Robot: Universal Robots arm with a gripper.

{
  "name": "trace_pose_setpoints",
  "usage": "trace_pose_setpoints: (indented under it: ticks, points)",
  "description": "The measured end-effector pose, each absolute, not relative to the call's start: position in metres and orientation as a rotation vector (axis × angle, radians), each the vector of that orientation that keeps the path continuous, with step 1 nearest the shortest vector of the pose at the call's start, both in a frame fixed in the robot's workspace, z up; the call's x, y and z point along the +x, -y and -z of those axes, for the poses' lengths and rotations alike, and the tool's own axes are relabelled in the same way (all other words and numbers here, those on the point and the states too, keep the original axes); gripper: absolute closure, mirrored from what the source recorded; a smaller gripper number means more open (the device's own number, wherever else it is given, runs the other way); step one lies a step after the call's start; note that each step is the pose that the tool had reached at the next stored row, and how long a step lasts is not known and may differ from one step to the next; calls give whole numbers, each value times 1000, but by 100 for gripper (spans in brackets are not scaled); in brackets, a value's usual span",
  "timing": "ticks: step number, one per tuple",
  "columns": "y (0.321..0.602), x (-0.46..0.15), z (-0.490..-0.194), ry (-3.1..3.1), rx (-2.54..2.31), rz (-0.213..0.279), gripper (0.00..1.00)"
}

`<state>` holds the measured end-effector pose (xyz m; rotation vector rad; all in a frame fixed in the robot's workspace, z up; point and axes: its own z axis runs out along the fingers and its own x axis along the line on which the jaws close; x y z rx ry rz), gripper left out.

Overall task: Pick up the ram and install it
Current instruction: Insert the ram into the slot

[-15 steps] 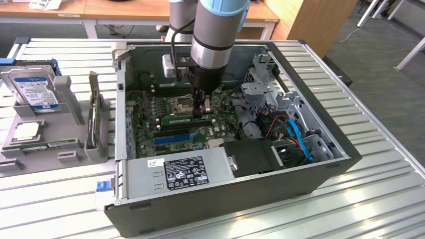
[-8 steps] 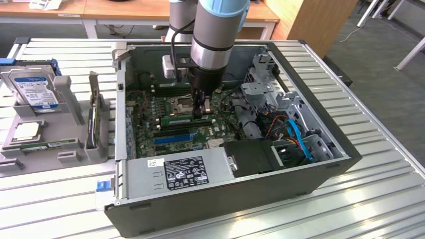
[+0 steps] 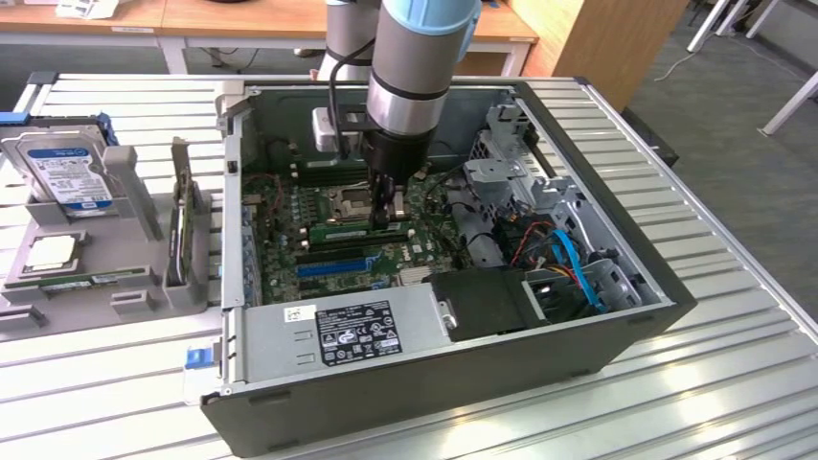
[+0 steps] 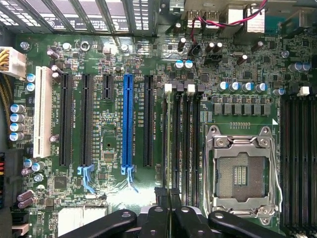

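The ram (image 3: 343, 232) is a thin green stick. It stands on its long edge down inside the open computer case (image 3: 422, 383), on the motherboard (image 3: 287, 240), just beside the square metal chip socket (image 4: 240, 173). The gripper (image 3: 390, 218) is closed, with its black fingers (image 4: 157, 218) pressed together right at the top edge of the ram, and it looks like they pinch it there. I think the ram is very light and stiff, but it is thin, so it could crack if bent or pushed crooked. Its little chips and bottom edge look easy to hurt, so the bare top edge or the short ends are the best places to hold it. Some things are hard to see. The big arm (image 3: 409, 86) covers part of the board behind it, and the fingers hide one end of the ram. From the wrist view the ram is seen edge-on and looks much like the dark slots around it. I cannot tell if it sits all the way down in its slot.
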<state>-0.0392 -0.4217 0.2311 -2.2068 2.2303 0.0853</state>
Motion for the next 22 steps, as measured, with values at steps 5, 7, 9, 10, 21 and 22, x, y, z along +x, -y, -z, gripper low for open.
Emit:
trace_pose_setpoints:
  ticks: [5, 7, 9, 10, 21, 22]
  points:
    - [421, -39, -231, -2230, -2207, -85, 88]
    - [421, -39, -231, -2230, -2207, -85, 88]
    - [421, -39, -231, -2230, -2207, -85, 88]
    - [421, -39, -231, -2230, -2207, -85, 88]
    - [421, -39, -228, -2230, -2207, -85, 88]
    - [421, -39, -228, -2230, -2207, -85, 88]
